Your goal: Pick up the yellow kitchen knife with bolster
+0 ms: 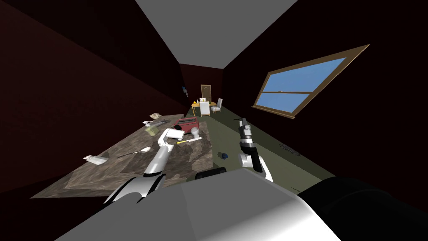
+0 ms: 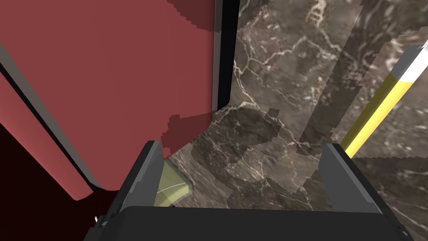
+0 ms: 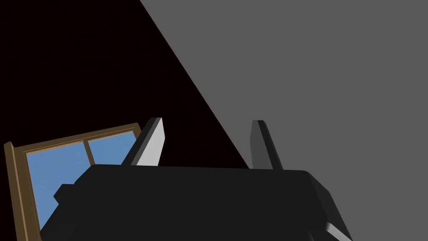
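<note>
Left claw point(image 2: 242, 167) low over dark brown marbled table point(image 2: 284, 62), fingers apart, bare top between. Yellow-handled kitchen knife with grey bolster point(image 2: 378, 111) lies flat just outside one finger; red boxy toaster point(image 2: 104, 83) crowds other. Right claw point(image 3: 207, 144) raised off table's edge, fingers apart.

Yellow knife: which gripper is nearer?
Left. The left gripper hangs open over the counter, the yellow knife just outside one finger; the right gripper is raised away from the counter, open.

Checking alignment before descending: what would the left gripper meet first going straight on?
The left gripper likely meets the red toaster; the yellow-handled kitchen knife lies outside its jaws.
</note>
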Available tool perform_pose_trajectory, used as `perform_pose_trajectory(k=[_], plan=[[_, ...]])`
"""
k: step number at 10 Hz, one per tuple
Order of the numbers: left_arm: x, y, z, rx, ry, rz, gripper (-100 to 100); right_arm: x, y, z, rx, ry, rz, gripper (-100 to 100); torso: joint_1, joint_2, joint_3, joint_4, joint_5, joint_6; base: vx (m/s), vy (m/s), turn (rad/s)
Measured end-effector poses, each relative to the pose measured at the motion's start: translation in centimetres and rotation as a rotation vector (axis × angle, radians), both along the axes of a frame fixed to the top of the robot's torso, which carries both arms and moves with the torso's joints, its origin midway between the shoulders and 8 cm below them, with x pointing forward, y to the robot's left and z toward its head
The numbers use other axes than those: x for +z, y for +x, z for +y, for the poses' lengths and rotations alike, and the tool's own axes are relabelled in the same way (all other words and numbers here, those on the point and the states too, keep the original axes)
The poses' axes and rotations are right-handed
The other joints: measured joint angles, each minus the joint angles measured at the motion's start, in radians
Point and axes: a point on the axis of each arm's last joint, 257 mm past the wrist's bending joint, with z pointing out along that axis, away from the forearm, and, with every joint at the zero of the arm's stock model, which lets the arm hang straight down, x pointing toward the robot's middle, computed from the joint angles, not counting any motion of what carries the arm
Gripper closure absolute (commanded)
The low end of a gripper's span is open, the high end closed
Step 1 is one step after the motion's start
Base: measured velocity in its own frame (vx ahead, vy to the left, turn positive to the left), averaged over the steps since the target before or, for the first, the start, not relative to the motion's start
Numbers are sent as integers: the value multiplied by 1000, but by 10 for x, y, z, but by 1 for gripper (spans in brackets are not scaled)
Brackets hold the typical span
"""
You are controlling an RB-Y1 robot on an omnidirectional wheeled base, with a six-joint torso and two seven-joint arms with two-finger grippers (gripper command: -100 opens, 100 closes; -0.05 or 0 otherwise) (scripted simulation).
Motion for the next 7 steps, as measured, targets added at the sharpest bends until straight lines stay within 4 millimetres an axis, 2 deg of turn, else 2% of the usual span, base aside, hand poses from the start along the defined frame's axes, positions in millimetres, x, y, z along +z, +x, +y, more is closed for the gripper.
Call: perform_pose_trajectory(k=[7], plan=[[0, -1, 1, 1, 0, 2, -100, 0, 0, 0, 0, 0, 0, 0, 0, 0, 0, 0, 0, 0, 0, 0, 1]])
